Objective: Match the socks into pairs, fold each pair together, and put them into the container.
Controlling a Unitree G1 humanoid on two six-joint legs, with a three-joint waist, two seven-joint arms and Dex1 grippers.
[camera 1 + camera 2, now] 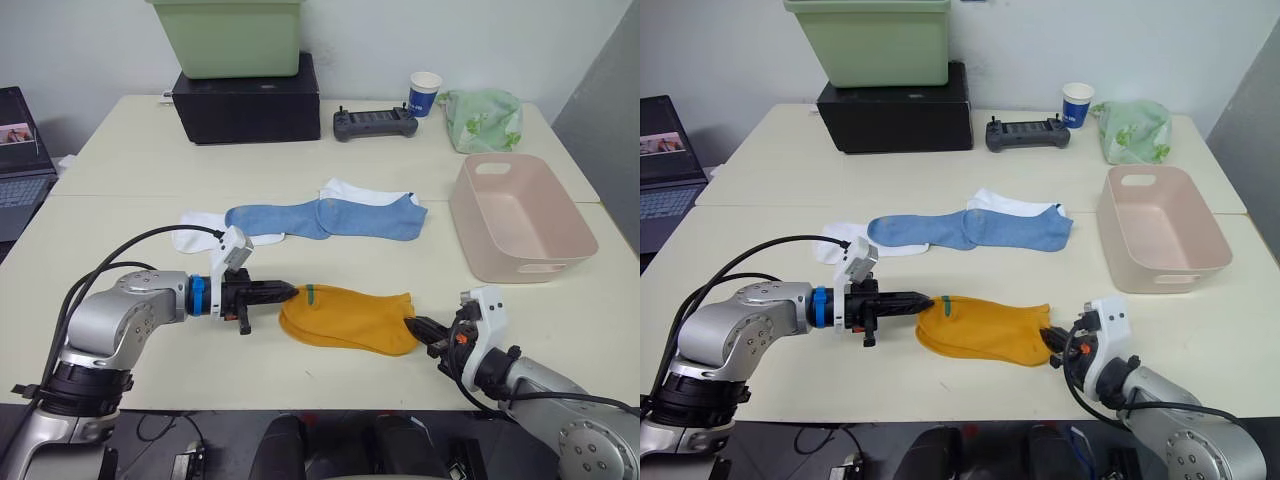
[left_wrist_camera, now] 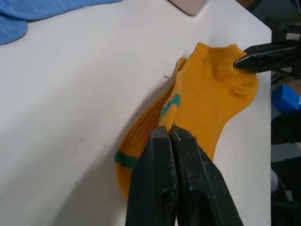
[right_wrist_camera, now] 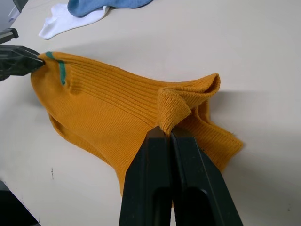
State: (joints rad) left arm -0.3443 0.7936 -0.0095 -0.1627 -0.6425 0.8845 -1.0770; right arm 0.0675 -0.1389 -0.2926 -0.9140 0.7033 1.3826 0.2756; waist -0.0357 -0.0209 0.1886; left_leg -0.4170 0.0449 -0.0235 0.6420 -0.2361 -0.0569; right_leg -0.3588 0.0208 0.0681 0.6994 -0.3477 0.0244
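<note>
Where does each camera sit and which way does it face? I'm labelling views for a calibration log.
Left eye: on the head, looking down over the table; both arms show, left gripper and right gripper pinching the orange socks.
Right eye: same scene from slightly to the side, with the tub.
Left wrist: along its own shut fingers toward the socks.
Right wrist: along its own shut fingers at the opposite end.
Shared: each wrist view shows the other gripper.

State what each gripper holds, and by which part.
The left gripper pinches the mustard-orange socks at the end with the green mark; the right gripper pinches the opposite end.
</note>
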